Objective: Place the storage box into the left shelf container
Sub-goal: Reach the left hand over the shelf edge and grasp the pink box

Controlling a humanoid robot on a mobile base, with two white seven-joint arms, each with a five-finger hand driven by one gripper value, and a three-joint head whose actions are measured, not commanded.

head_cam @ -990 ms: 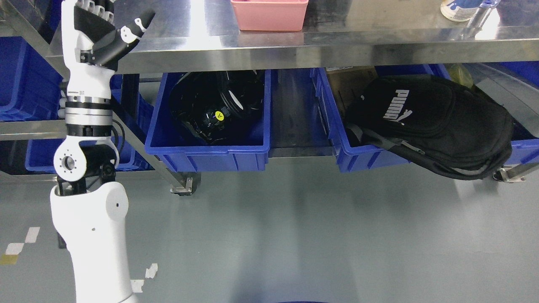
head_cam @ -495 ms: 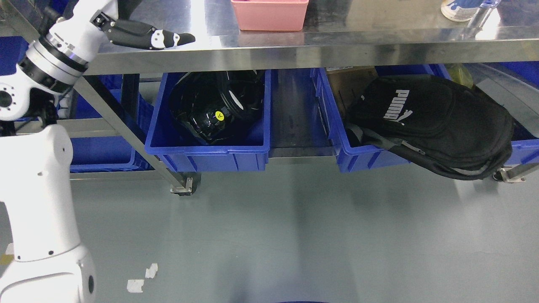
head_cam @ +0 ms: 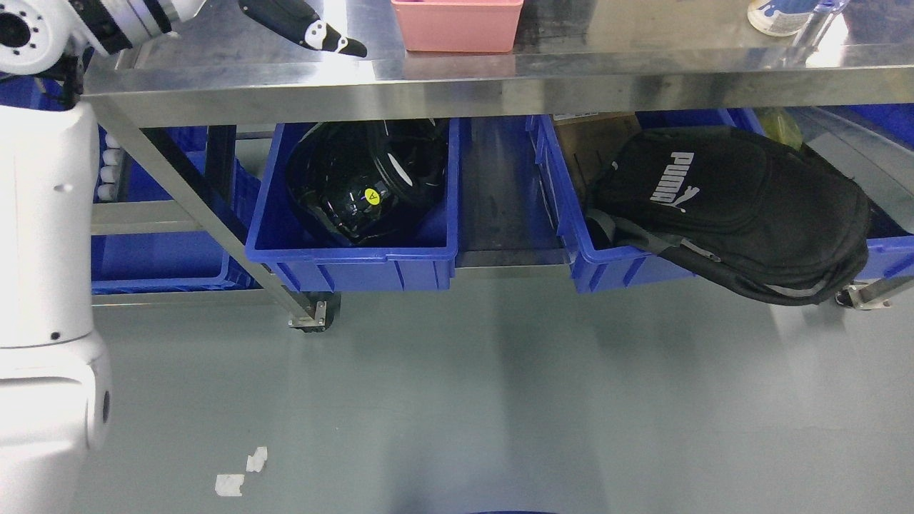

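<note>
I see the steel bench spanning the top of my view, with blue bins on the shelf beneath it. The right bin carries a black backpack spilling over its front edge; the left blue bin holds a glossy black helmet. My left arm rises along the left edge and reaches over the bench. The pink storage box sits on the bench top, cut off by the frame. My left hand is near it, only a dark thumb showing; I cannot tell its grip.
</note>
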